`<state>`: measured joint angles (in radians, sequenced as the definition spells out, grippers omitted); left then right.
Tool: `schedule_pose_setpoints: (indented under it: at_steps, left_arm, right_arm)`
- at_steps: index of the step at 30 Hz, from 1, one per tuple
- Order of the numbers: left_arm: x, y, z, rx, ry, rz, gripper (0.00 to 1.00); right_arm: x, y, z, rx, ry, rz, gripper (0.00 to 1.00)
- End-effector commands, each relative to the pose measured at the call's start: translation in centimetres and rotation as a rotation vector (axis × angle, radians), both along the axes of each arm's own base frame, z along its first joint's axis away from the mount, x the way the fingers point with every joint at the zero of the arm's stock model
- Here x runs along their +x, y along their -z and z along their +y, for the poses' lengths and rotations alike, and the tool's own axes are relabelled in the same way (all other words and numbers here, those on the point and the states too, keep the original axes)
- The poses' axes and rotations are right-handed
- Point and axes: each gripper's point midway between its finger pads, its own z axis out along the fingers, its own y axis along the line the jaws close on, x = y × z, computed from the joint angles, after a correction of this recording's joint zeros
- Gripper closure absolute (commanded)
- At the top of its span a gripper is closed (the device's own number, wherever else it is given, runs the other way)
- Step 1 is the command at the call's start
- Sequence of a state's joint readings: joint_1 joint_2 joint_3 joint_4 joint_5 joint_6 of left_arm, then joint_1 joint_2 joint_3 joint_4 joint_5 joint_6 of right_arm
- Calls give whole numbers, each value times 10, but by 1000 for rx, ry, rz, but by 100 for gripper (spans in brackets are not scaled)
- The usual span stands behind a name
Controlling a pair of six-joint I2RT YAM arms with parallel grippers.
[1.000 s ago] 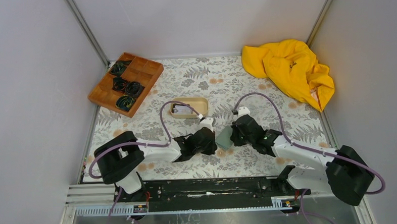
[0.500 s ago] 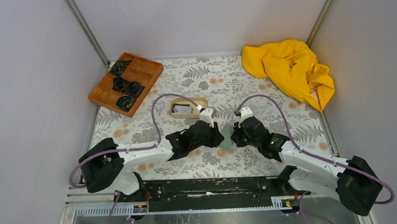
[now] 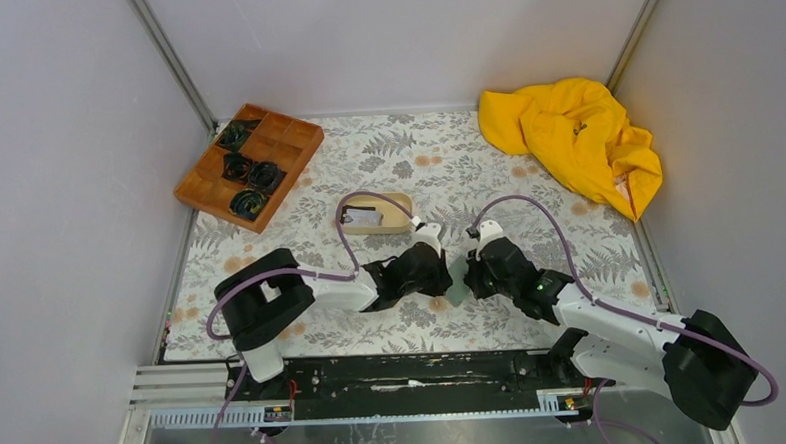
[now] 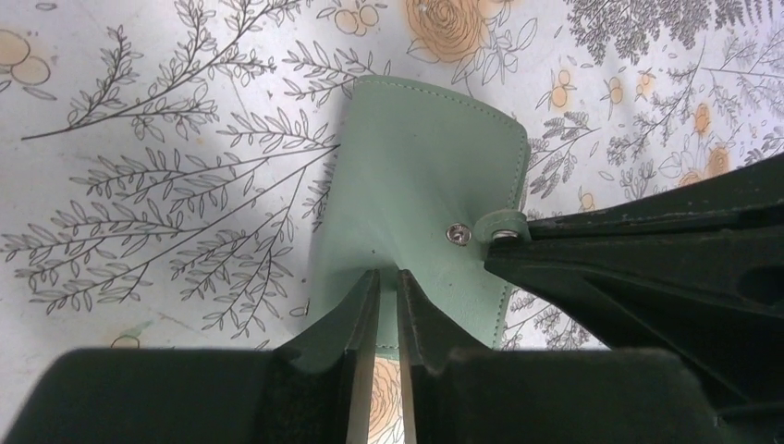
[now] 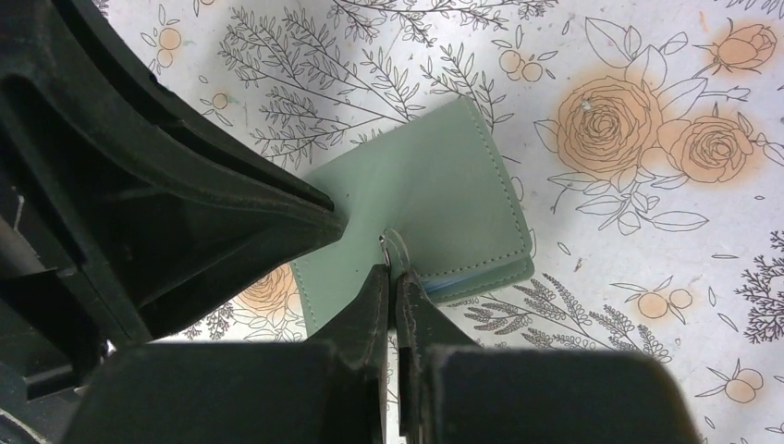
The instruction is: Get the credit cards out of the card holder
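Currently, compared with one second ago, the left arm's elbow sits further inward and the left gripper (image 4: 386, 283) stands further right, so the gap to the right gripper is narrower. In the top view, the card holder (image 3: 458, 291) shrinks from a broad pale-green patch between the grippers to a sliver. It sits near the table's middle, in front of the beige tray (image 3: 399, 223).

- Left gripper: fingers nearly together, holding nothing, tips against the face of the holder.
- Snap stud (image 4: 453, 234): exposed, so the closure is undone.
- Right gripper (image 5: 392, 276): pinched on the snap tab (image 5: 396, 248); its position changes little.
- Contact between the holder and the floral table cover (image 5: 647, 55): cannot be determined.
- Credit cards: none visible. Only a thin light-blue edge (image 5: 473, 274) shows between the leaves.

Assessment: only the right gripper has a grasp on the holder, and card extraction has not started.
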<state>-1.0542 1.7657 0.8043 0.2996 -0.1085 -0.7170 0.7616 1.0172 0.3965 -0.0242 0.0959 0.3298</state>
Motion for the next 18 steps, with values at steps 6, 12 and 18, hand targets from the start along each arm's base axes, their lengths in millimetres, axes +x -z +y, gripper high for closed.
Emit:
schedule_pose_setpoints:
  at_steps: [6,12,18]
  left_arm:
    - [-8,25,-2,12,20,60,82]
    - [-8,4,-6,-31,33,42,82]
    - [-3,-34,8,-54,4,-39,72]
  right_arm:
    - [4,-79,37,312,-72,-178,100]
    - [4,-104,34,328,-78,-231,100]
    - [15,-128,38,311,-92,-290,100]
